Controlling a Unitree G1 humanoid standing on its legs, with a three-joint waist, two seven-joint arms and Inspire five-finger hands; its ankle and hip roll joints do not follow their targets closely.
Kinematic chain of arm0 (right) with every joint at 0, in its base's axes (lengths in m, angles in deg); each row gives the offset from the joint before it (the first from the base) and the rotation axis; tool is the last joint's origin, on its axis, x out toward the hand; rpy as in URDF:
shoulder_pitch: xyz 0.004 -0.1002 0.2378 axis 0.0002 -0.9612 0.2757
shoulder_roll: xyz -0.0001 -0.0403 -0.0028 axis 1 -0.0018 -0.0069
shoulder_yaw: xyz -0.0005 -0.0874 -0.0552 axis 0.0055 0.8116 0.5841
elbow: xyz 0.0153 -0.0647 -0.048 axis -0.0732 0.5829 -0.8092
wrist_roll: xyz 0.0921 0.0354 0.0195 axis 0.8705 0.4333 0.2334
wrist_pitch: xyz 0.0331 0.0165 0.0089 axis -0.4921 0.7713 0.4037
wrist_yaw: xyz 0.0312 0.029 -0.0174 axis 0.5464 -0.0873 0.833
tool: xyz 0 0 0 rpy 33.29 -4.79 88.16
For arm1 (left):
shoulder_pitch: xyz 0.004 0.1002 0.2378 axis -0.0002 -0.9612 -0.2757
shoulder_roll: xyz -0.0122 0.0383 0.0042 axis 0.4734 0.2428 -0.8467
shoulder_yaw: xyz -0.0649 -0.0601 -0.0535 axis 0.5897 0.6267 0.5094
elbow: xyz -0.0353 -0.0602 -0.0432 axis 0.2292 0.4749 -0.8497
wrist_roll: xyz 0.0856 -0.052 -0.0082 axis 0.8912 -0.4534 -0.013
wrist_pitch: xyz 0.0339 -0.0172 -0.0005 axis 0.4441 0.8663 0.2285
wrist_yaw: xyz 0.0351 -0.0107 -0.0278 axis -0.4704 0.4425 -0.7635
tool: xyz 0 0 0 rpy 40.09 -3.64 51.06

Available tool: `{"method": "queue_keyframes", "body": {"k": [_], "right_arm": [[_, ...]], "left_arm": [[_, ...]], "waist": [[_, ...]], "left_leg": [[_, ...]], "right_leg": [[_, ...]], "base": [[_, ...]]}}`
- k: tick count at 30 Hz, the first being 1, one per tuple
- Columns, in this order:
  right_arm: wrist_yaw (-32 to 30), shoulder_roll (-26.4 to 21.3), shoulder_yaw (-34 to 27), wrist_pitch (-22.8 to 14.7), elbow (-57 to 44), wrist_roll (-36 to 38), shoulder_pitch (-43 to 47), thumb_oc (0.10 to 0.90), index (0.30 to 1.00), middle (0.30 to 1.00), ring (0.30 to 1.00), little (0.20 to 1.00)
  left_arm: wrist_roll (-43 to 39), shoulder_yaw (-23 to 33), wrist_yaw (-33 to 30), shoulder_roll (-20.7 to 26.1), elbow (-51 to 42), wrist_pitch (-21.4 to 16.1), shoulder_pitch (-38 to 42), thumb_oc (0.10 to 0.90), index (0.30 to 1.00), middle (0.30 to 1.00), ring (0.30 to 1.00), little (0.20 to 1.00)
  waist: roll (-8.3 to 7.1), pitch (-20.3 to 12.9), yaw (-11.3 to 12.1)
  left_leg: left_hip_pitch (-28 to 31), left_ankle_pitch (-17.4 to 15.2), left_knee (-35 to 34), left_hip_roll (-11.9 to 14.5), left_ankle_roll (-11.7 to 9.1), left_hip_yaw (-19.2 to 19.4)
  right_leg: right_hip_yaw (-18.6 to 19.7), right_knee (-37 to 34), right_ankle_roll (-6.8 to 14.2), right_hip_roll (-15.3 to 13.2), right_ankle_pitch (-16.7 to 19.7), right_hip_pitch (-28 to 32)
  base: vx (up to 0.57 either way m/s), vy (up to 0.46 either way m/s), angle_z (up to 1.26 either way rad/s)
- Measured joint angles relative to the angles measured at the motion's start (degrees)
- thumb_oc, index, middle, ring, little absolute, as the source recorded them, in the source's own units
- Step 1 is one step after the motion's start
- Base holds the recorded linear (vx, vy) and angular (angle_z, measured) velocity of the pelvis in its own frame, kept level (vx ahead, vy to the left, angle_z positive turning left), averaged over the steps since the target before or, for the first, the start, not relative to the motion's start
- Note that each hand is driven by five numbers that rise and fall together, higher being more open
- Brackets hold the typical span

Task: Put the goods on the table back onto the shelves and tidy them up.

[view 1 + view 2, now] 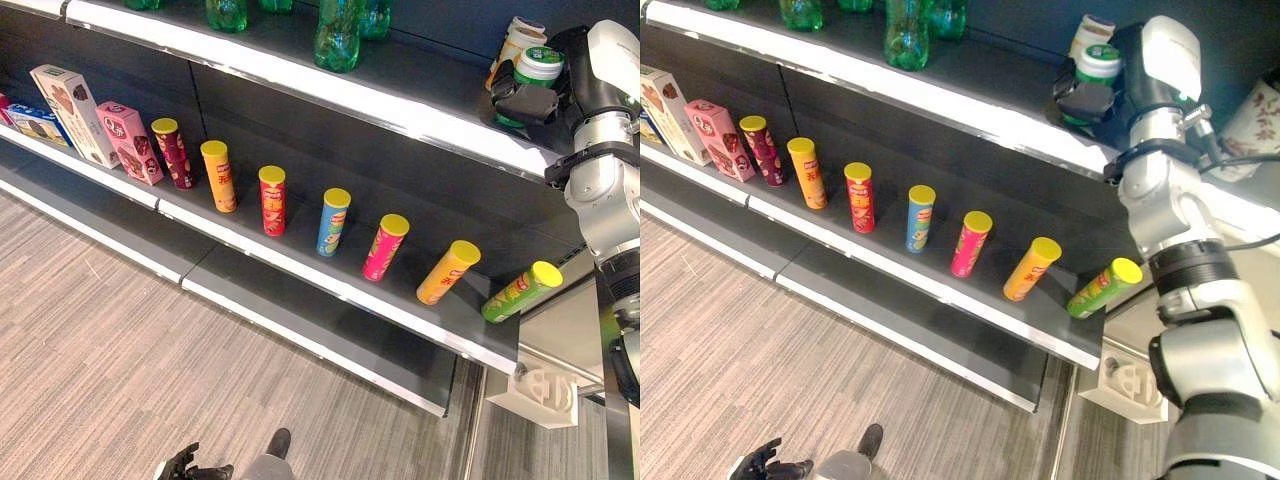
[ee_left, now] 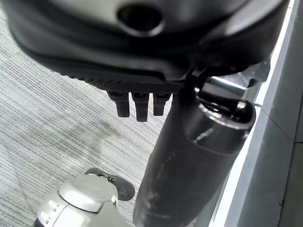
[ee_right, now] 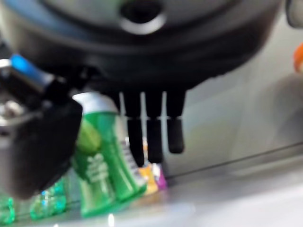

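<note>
Right hand at two o'clock on the upper shelf, thumb and fingers closed around a green white-capped bottle standing beside a cream jar; left hand low at six o'clock, fingers relaxed, empty.

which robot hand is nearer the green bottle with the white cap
Right. The right robot hand is at the green bottle on the upper shelf; the left robot hand hangs low over the floor, far away.
</note>
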Motion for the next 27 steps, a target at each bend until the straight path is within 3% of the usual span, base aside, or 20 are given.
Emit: {"method": "queue_keyframes", "body": {"k": [13, 27], "right_arm": [[0.2, 0.0, 0.0, -0.1, -8.9, -0.4, -2.2, 0.4, 0.3, 0.3, 0.3, 0.3], [0.4, 0.5, 0.0, -0.5, -8.4, -0.4, -2.3, 0.4, 0.3, 0.3, 0.3, 0.3]], "left_arm": [[0.0, 0.0, 0.0, 0.0, 0.0, 0.0, 0.0, 0.8, 0.9, 0.9, 0.9, 0.9], [-0.1, 0.0, 0.0, 0.0, 0.0, 0.0, 0.0, 0.8, 0.9, 0.9, 0.9, 0.9]], "waist": [[0.4, -0.2, -1.0], [0.4, -0.2, -1.5]], "left_leg": [[-0.2, 0.0, 0.0, -0.1, 0.0, 0.1], [-0.1, 0.0, 0.0, 0.0, 0.0, 0.1]], "right_leg": [[0.0, 0.0, 0.0, -0.1, 0.0, -0.3], [0.1, 0.0, 0.0, -0.1, 0.0, -0.1]], "base": [[0.0, 0.0, 0.0], [0.0, 0.0, 0.0]]}}
